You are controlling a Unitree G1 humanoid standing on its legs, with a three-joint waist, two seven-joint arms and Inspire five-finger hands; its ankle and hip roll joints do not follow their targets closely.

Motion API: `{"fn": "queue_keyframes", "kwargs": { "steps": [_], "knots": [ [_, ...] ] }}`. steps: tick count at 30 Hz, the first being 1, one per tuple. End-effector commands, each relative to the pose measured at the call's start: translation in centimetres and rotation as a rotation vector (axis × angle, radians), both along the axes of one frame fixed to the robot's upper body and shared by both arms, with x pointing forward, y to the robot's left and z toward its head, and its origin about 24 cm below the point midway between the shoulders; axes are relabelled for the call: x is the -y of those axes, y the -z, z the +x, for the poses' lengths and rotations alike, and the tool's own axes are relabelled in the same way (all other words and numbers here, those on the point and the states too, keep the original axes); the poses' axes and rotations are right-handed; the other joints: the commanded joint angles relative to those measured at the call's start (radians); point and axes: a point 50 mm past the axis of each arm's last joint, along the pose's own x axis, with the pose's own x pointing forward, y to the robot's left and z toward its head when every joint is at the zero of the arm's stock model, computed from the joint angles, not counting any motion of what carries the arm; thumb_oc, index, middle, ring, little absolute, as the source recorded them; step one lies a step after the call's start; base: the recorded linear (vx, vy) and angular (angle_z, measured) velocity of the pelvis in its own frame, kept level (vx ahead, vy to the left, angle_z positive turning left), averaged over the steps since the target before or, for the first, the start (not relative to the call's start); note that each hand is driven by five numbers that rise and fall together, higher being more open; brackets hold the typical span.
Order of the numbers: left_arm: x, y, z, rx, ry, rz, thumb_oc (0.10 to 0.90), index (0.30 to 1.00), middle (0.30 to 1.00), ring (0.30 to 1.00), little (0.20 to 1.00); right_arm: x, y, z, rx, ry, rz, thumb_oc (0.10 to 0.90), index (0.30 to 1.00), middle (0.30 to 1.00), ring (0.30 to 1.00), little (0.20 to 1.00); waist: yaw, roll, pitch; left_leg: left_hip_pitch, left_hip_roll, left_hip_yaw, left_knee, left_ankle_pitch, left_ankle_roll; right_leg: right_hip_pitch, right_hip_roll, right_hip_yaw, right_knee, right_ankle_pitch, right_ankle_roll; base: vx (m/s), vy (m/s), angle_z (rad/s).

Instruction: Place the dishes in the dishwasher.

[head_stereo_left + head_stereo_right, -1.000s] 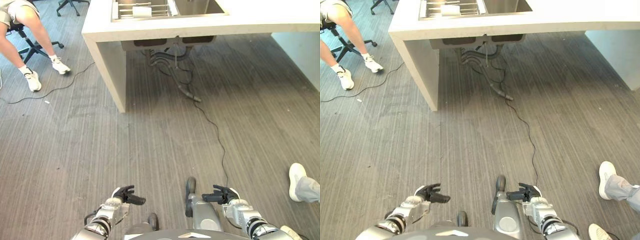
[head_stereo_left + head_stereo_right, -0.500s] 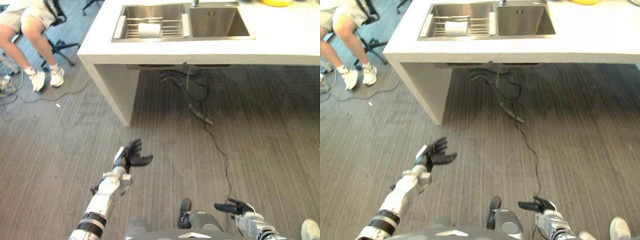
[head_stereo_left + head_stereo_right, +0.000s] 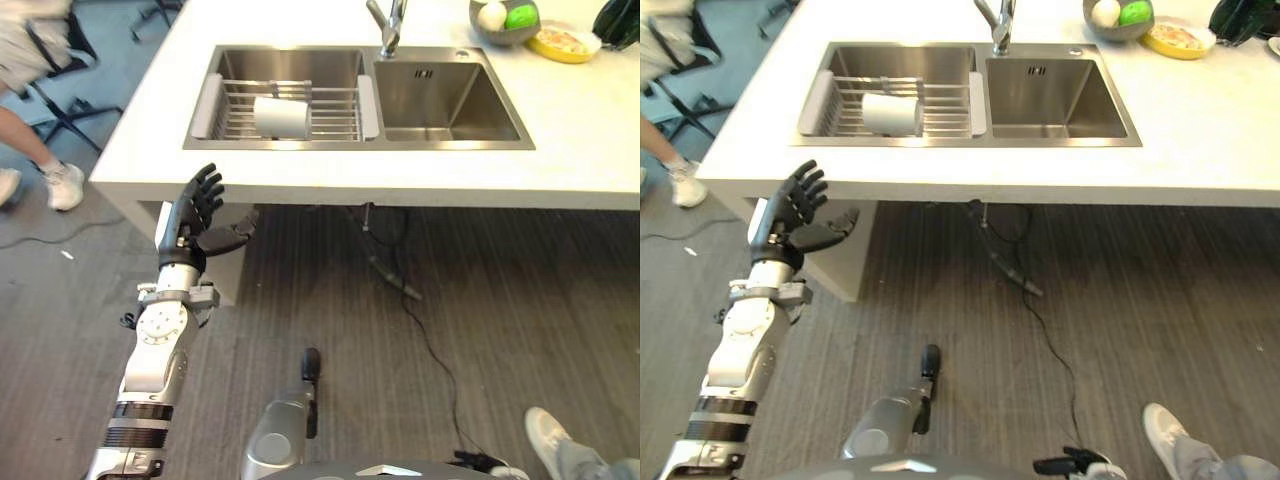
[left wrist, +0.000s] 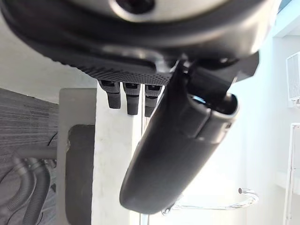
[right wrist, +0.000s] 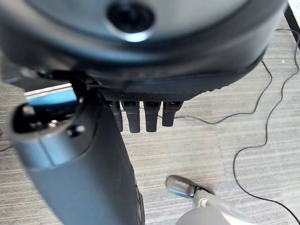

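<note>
The left hand [image 3: 196, 215] is held up at the near left edge of the counter [image 3: 560, 150], fingers spread and holding nothing. A white cup [image 3: 281, 117] lies on its side on the rack [image 3: 330, 112] in the left basin of the sink [image 3: 448, 95]. The right hand [image 3: 1070, 465] is seen low over the floor, fingers straight, empty. A bowl [image 3: 500, 20] and a yellow plate [image 3: 563, 42] stand at the far right. No writing can be read.

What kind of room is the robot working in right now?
Probably a kitchen set up in an office or lab: a white counter with a double steel sink, a faucet, a drying rack holding a white cup, and an office chair nearby.
</note>
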Motion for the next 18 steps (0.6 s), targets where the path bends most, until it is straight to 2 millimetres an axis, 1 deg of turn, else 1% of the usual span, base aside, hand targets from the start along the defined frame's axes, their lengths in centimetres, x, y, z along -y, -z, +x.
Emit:
{"fn": "queue_keyframes", "kwargs": {
  "steps": [1, 2, 3, 4, 5, 6, 7, 8, 9, 10, 11, 12, 13, 14, 15, 16, 17, 18],
  "knots": [
    [1.9, -8.4, -0.5, 0.417, 0.097, 0.124, 0.8, 0.9, 0.9, 0.9, 0.9, 0.8, -0.1, -0.5, -0.036, -0.055, -0.021, 0.8, 0.9, 0.9, 0.9, 0.9, 0.037, 0.034, -0.051, 0.029, 0.062, -0.03, -0.017, -0.015, -0.081, -0.087, 0.099, 0.014, 0.064, 0.038, 0.019, 0.37, 0.121, -0.25],
    [2.1, -8.7, -0.6, 0.427, 0.11, 0.139, 0.8, 0.9, 0.9, 0.9, 0.9, 0.5, 0.0, -1.0, -0.049, -0.044, -0.009, 0.8, 0.9, 0.9, 0.9, 0.9, 0.039, 0.02, -0.055, 0.044, 0.052, -0.028, -0.002, -0.04, -0.068, -0.093, 0.081, 0.011, 0.12, 0.045, 0.034, 0.21, 0.109, 0.23],
    [2.3, -9.1, -0.8, 0.442, 0.119, 0.154, 0.8, 0.9, 0.9, 0.9, 0.9, 0.3, 0.1, -1.2, -0.062, -0.05, 0.0, 0.8, 0.9, 0.9, 0.9, 0.9, 0.046, 0.011, -0.063, 0.052, 0.042, -0.025, 0.014, -0.068, -0.051, -0.111, 0.065, 0.013, 0.188, 0.074, 0.056, 0.34, 0.228, 0.36],
    [3.1, -9.6, -0.8, 0.46, 0.165, 0.161, 0.8, 0.9, 0.9, 0.9, 0.9, 0.5, 0.0, -1.3, -0.067, -0.041, 0.002, 0.8, 0.9, 0.9, 0.9, 0.9, 0.031, 0.002, -0.058, 0.091, 0.013, -0.034, 0.041, -0.122, -0.016, -0.193, 0.019, 0.015, 0.391, 0.181, 0.112, 0.22, 0.195, 0.26],
    [3.1, -9.6, -0.8, 0.46, 0.165, 0.161, 0.8, 0.9, 0.9, 0.9, 0.9, 0.6, 0.0, -1.3, -0.066, -0.041, 0.002, 0.8, 0.9, 0.9, 0.9, 0.9, 0.032, 0.004, -0.06, 0.087, 0.015, -0.033, 0.041, -0.119, -0.015, -0.199, 0.021, 0.016, 0.394, 0.183, 0.111, 0.18, 0.2, 0.16],
    [3.5, -9.9, -0.6, 0.466, 0.189, 0.171, 0.8, 0.9, 0.9, 0.9, 0.9, 0.9, -0.1, -0.7, -0.054, -0.038, -0.003, 0.8, 0.9, 0.9, 0.9, 0.9, 0.022, 0.009, -0.05, 0.096, 0.006, -0.04, 0.058, -0.141, 0.002, -0.238, 0.013, 0.033, 0.495, 0.246, 0.136, 0.1, 0.124, 0.27],
    [3.8, -9.9, -0.5, 0.468, 0.198, 0.17, 0.8, 0.9, 0.9, 0.9, 0.9, 0.9, -0.2, -0.4, -0.047, -0.038, -0.007, 0.8, 0.9, 0.9, 0.9, 0.9, 0.013, 0.023, -0.044, 0.113, 0.01, -0.051, 0.061, -0.15, 0.012, -0.269, 0.015, 0.038, 0.577, 0.276, 0.139, 0.25, 0.248, 0.32],
    [4.0, -9.8, -0.2, 0.451, 0.202, 0.182, 0.8, 0.9, 0.9, 0.9, 0.9, 0.8, -0.3, 0.3, -0.031, -0.039, -0.002, 0.8, 0.9, 0.9, 0.9, 0.9, -0.007, 0.071, -0.035, 0.179, 0.027, -0.066, 0.037, -0.173, 0.029, -0.373, -0.004, 0.022, 0.714, 0.282, 0.133, 0.19, 0.172, 0.36],
    [4.0, -9.8, -0.2, 0.451, 0.202, 0.18, 0.8, 0.9, 0.9, 0.9, 0.9, 0.9, -0.3, 0.3, -0.03, -0.039, -0.004, 0.8, 0.9, 0.9, 0.9, 0.9, -0.007, 0.068, -0.033, 0.181, 0.022, -0.066, 0.033, -0.172, 0.03, -0.379, -0.011, 0.023, 0.728, 0.275, 0.133, 0.21, 0.152, 0.25],
    [4.1, -9.8, -0.3, 0.456, 0.206, 0.173, 0.8, 0.9, 0.9, 0.9, 0.9, 0.9, -0.3, 0.3, -0.03, -0.04, 0.0, 0.8, 0.9, 0.9, 0.9, 0.9, -0.014, 0.076, -0.034, 0.212, 0.02, -0.072, 0.013, -0.179, 0.032, -0.397, -0.046, -0.005, 0.72, 0.252, 0.124, 0.16, 0.028, 0.29],
    [4.1, -9.8, -0.3, 0.458, 0.21, 0.161, 0.8, 0.9, 0.9, 0.9, 0.9, 0.9, -0.3, 0.3, -0.026, -0.041, 0.005, 0.8, 0.9, 0.9, 0.9, 0.9, -0.022, 0.082, -0.032, 0.245, 0.023, -0.074, -0.006, -0.19, 0.023, -0.409, -0.1, -0.047, 0.649, 0.223, 0.113, 0.33, -0.065, 0.23],
    [4.6, -9.6, -0.3, 0.453, 0.259, 0.135, 0.8, 0.9, 0.9, 0.9, 0.9, 1.2, -0.4, 0.5, -0.013, -0.044, -0.005, 0.8, 0.9, 0.9, 0.9, 0.9, -0.034, 0.08, -0.032, 0.271, 0.026, -0.089, -0.017, -0.208, 0.0, -0.398, -0.127, -0.082, 0.425, 0.146, 0.079, 0.32, -0.161, 0.1],
    [5.0, -9.5, 0.1, 0.44, 0.28, 0.133, 0.8, 0.9, 0.9, 0.9, 0.9, 1.5, -0.5, 0.6, -0.007, -0.044, -0.018, 0.8, 0.9, 0.9, 0.9, 0.9, -0.046, 0.078, -0.031, 0.275, 0.028, -0.101, -0.021, -0.21, -0.014, -0.387, -0.112, -0.07, 0.272, 0.165, 0.072, 0.3, -0.201, 0.02],
    [5.5, -9.2, 0.4, 0.428, 0.307, 0.124, 0.8, 0.9, 0.9, 0.9, 0.9, 1.6, -0.5, 0.3, -0.019, -0.038, -0.02, 0.8, 0.9, 0.9, 0.9, 0.9, -0.063, 0.073, -0.033, 0.286, 0.02, -0.12, -0.021, -0.213, -0.017, -0.385, -0.09, 0.008, 0.207, 0.18, 0.082, 0.19, -0.151, 0.15],
    [5.4, -8.9, 0.5, 0.418, 0.306, 0.111, 0.8, 0.9, 0.9, 0.9, 0.9, 1.4, -0.4, 0.0, -0.032, -0.027, -0.006, 0.8, 0.9, 0.9, 0.9, 0.9, -0.06, 0.066, -0.043, 0.288, 0.015, -0.12, -0.027, -0.214, -0.021, -0.368, -0.084, 0.025, 0.143, 0.198, 0.104, 0.13, -0.079, 0.64],
    [5.4, -8.9, 0.5, 0.417, 0.306, 0.111, 0.8, 0.9, 0.9, 0.9, 0.9, 1.4, -0.4, 0.0, -0.032, -0.026, -0.006, 0.8, 0.9, 0.9, 0.9, 0.9, -0.058, 0.067, -0.043, 0.29, 0.017, -0.118, -0.029, -0.213, -0.021, -0.361, -0.081, 0.025, 0.13, 0.206, 0.105, 0.13, -0.084, 0.77],
    [5.6, -8.6, 0.5, 0.404, 0.325, 0.1, 0.8, 0.9, 0.9, 0.9, 0.9, 1.3, -0.3, -0.4, -0.041, -0.023, -0.005, 0.8, 0.9, 0.9, 0.9, 0.9, -0.052, 0.06, -0.051, 0.304, 0.012, -0.12, -0.039, -0.22, -0.022, -0.338, -0.081, 0.016, 0.092, 0.215, 0.105, 0.22, -0.091, 0.62],
    [6.0, -7.9, 0.4, 0.376, 0.365, 0.072, 0.8, 0.9, 0.9, 0.9, 0.9, -0.1, 0.2, -1.6, -0.067, -0.026, 0.031, 0.8, 0.9, 0.9, 0.9, 0.9, -0.056, 0.063, -0.073, 0.324, 0.016, -0.113, -0.067, -0.217, -0.034, -0.312, -0.078, -0.01, 0.04, 0.244, 0.115, 0.22, -0.096, 0.34]
  ]
}}
